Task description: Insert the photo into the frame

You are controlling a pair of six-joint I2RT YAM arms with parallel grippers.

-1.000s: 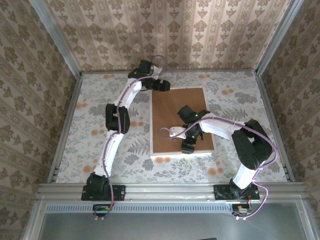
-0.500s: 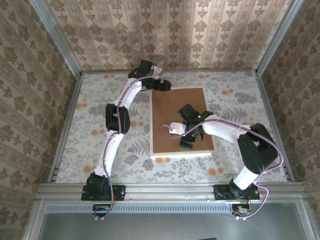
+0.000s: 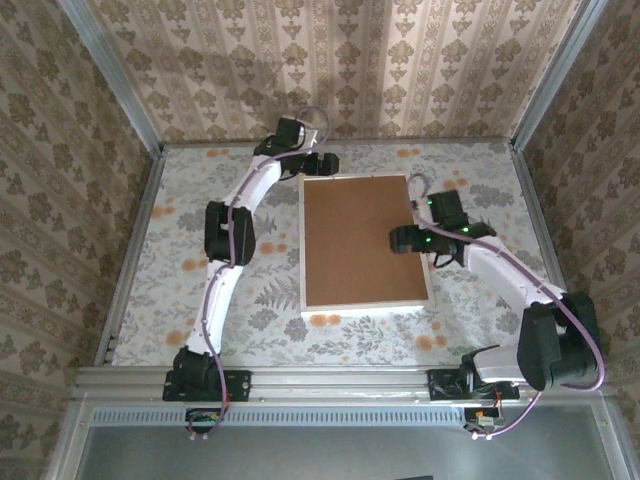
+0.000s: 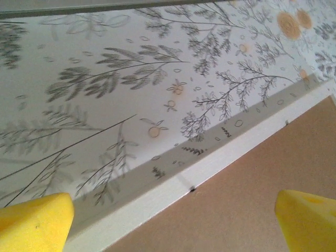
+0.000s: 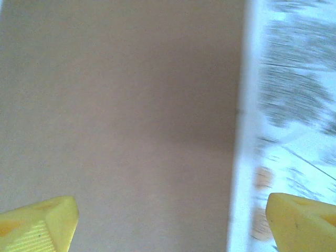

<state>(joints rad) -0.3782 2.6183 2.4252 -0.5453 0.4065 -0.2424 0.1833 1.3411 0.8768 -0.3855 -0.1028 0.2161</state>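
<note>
The frame (image 3: 302, 250) lies flat on the flowered table (image 3: 170, 190), about in the middle, between my two arms. It lies with its back up. A brown board (image 3: 360, 240) fills the inside of it, so that a thin white edge goes around the brown. What lies under the board I cannot tell.

My left gripper (image 3: 325, 166) is at the far left corner of the frame, with the arm stretched far over the table. In my left wrist camera the two yellow pads (image 4: 31, 220) stand wide apart at the bottom corners, and nothing is between them, so this gripper is open and holds nothing. Under it I see the white edge of the frame (image 4: 210, 168) running slanted, with the board (image 4: 262, 173) on one side and the table (image 4: 105, 79) on the other. One pad is over the table side and the other is over the board.

My right gripper (image 3: 400, 239) is over the right side of the frame, near its right edge. In my right wrist camera its yellow pads (image 5: 37, 223) are also wide apart and grip nothing, so it is open too. This picture is blurred. The board (image 5: 121, 105) takes most of it, and the white edge (image 5: 240, 131) runs from top to bottom, with the table (image 5: 294, 79) beyond.
</note>
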